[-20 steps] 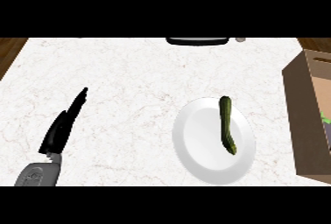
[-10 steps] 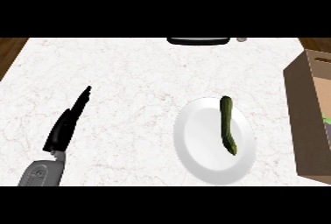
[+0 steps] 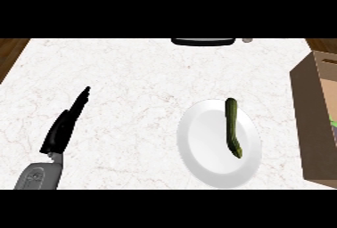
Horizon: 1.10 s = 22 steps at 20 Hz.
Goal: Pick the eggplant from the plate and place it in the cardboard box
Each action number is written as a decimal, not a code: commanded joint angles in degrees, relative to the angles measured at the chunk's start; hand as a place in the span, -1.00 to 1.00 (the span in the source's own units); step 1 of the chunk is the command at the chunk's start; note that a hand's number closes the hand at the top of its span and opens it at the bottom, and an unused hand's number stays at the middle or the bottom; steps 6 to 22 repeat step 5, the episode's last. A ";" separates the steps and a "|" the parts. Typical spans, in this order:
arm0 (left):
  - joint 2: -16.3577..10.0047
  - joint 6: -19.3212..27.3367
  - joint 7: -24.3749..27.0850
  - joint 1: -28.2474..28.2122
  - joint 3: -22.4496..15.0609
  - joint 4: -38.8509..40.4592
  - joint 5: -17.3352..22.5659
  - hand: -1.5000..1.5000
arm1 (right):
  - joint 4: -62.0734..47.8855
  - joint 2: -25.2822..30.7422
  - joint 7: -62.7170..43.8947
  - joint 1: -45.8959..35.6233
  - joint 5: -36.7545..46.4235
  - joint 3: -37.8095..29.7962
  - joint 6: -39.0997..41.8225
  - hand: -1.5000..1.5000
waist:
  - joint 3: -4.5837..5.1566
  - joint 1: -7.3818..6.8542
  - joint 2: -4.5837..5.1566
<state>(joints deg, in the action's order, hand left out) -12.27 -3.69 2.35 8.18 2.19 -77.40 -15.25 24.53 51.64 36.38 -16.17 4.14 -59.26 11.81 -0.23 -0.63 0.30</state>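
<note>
My left hand [image 3: 63, 129] has crept slightly forward near the counter's [image 3: 132, 80] left edge, fingers straight and empty, while the eggplant [image 3: 232, 127] stays on the plate [image 3: 204, 147], outside the cardboard box [image 3: 316, 116].

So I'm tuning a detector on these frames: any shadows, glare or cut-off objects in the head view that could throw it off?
Head view: lighting is flat, with no glare on the white plate and no clear shadow under the dark green vegetable. The cardboard box is cut by the right edge, and a dark object by the top. The left hand shows edge-on, a thin black shape.
</note>
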 commanded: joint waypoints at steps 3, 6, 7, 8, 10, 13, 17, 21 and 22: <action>0.67 -0.10 2.10 -0.23 -0.24 1.87 -0.26 0.00 | -8.32 4.04 7.95 2.97 0.61 0.74 2.39 -1.00 | -0.11 -0.05 0.15; 2.89 2.93 2.51 -2.84 -1.77 0.02 -2.29 0.00 | -9.31 3.48 10.14 4.02 0.58 1.24 2.59 -1.00 | -0.06 -0.08 -0.01; 2.89 2.93 2.51 -2.84 -1.77 0.02 -2.29 0.00 | -9.31 3.48 10.14 4.02 0.58 1.24 2.59 -1.00 | -0.06 -0.08 -0.01; 2.89 2.93 2.51 -2.84 -1.77 0.02 -2.29 0.00 | -9.31 3.48 10.14 4.02 0.58 1.24 2.59 -1.00 | -0.06 -0.08 -0.01; 2.89 2.93 2.51 -2.84 -1.77 0.02 -2.29 0.00 | -9.31 3.48 10.14 4.02 0.58 1.24 2.59 -1.00 | -0.06 -0.08 -0.01; 2.89 2.93 2.51 -2.84 -1.77 0.02 -2.29 0.00 | -9.31 3.48 10.14 4.02 0.58 1.24 2.59 -1.00 | -0.06 -0.08 -0.01; 2.89 2.93 2.51 -2.84 -1.77 0.02 -2.29 0.00 | -9.31 3.48 10.14 4.02 0.58 1.24 2.59 -1.00 | -0.06 -0.08 -0.01; 2.89 2.93 2.51 -2.84 -1.77 0.02 -2.29 0.00 | -9.31 3.48 10.14 4.02 0.58 1.24 2.59 -1.00 | -0.06 -0.08 -0.01; 2.89 2.93 2.51 -2.84 -1.77 0.02 -2.29 0.00 | -9.31 3.48 10.14 4.02 0.58 1.24 2.59 -1.00 | -0.06 -0.08 -0.01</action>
